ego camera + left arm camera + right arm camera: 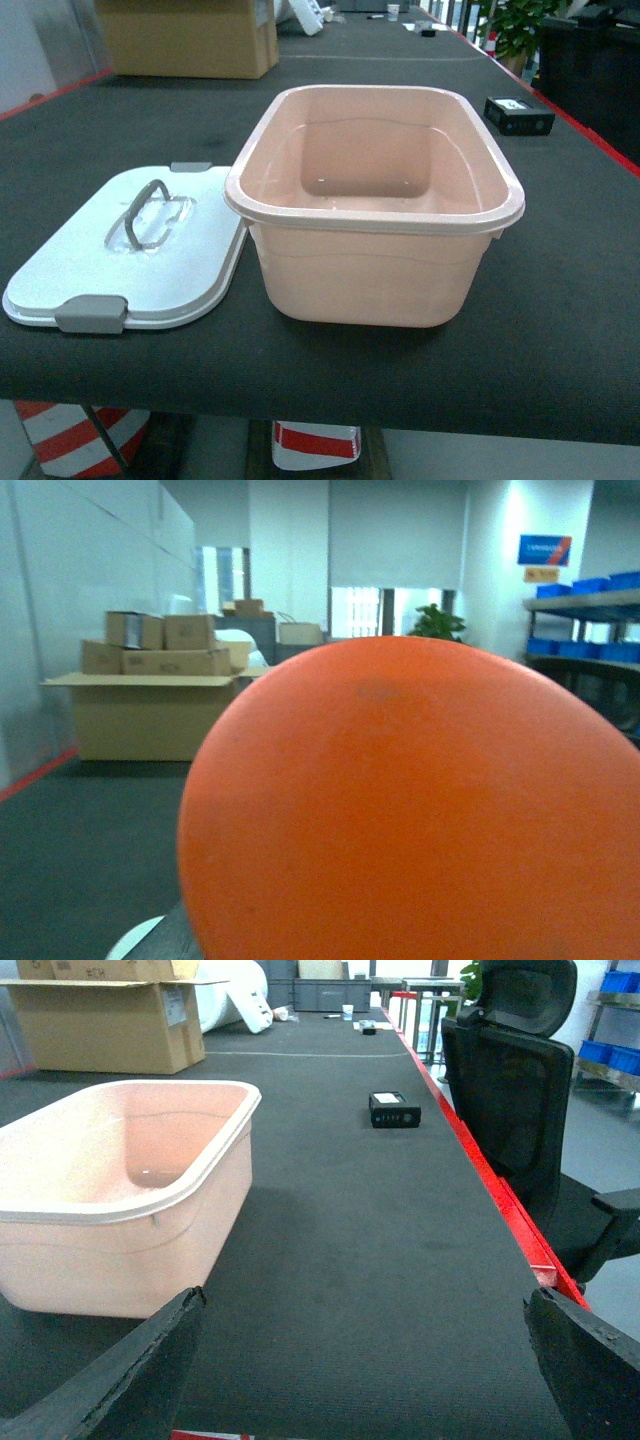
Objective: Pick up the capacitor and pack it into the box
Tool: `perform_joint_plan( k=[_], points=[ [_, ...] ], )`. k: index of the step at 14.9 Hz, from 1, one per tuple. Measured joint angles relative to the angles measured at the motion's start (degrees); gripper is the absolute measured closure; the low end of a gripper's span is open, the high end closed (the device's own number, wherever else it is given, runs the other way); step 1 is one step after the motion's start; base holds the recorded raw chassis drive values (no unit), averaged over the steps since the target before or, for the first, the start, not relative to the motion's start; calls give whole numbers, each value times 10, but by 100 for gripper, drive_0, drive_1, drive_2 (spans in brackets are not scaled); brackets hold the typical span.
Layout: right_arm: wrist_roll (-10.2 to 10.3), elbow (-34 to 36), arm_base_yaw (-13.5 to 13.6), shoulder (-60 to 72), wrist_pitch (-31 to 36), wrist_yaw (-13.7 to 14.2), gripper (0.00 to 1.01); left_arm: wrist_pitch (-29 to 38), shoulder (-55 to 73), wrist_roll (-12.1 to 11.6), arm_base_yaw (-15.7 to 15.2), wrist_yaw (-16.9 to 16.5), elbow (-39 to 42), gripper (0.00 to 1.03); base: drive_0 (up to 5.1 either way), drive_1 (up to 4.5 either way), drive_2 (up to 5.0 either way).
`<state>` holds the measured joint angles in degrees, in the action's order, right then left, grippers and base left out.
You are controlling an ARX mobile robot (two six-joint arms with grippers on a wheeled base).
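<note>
The box (pixel 375 270) is standing open and upright near the front edge of the table (pixel 560 300), its mouth facing up so that parts can be dropped straight in. It is showing nothing inside but a bare floor. Its lid (pixel 190 280) is lying flat just to the left, touching or nearly touching the box wall, with the handle (pixel 150 215) up. That is keeping it out of the opening yet close for shutting later.

The right gripper (pixel 360 1360) is hovering low over the table to the right of the box. Its black fingers (pixel 150 1360) are spread wide and holding nothing, seemingly ready for a first pick. The left pincer is partly closed, holding something. An orange rounded shape (pixel 420 810) is filling most of the left wrist view.

A small black block (pixel 519 115) is sitting alone farther back on the right, near the table's red edge and well apart from the box. It may be the capacitor, though it is too small to be sure. Packing appears not yet begun.

Nothing is lying between the right gripper and that block. The box's high wall is rising on the gripper's left, and a black chair (pixel 510 1090) is crowding the right edge of the table. A carton (pixel 185 40) is resting at the far left, clear of the work.
</note>
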<state>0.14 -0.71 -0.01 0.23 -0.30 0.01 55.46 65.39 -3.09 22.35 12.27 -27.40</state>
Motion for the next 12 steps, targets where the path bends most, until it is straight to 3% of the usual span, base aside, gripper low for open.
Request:
perform_joint_plan(
  k=[2,5,7,9,12],
  points=[
    [0,0,0,0,0,0,3,-38,200,3,40,-5,-161,59,0,0,0],
    [0,0,0,0,0,0,3,-105,412,31,73,-8,-354,57,0,0,0],
    [0,0,0,0,0,0,3,-108,470,30,75,-9,-396,32,0,0,0],
    [0,0,0,0,0,0,3,-99,450,26,59,-13,-379,4,0,0,0],
    [0,0,0,0,0,0,3,-37,349,12,-48,-9,-290,5,0,0,0]
  ],
)
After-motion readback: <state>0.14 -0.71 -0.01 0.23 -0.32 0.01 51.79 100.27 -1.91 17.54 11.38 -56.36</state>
